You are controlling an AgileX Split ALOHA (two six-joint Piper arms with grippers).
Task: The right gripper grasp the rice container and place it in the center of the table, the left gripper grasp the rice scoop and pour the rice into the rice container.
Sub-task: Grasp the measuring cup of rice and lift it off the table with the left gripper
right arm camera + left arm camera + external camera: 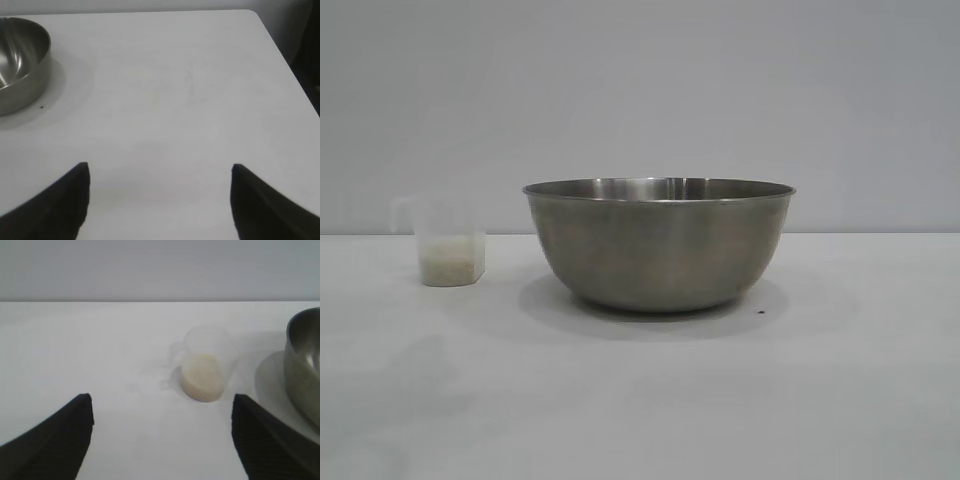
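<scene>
Exterior: the rice container (659,245) is being seen upright around mid-table (640,400). The rice scoop (450,245) is standing well apart toward the left edge, with the rice (451,267) in its bottom. No arm is being shown here.

Left wrist: the left gripper (161,432) is being held spread wide, empty, short of the scoop (204,367); rice (201,382) is not yet poured.

Right wrist: the right gripper (160,195) is being held spread, empty, over bare table with the container (22,60) well off.

Judgement: container placement is looking done; scoop grasp and pour are being left.
</scene>
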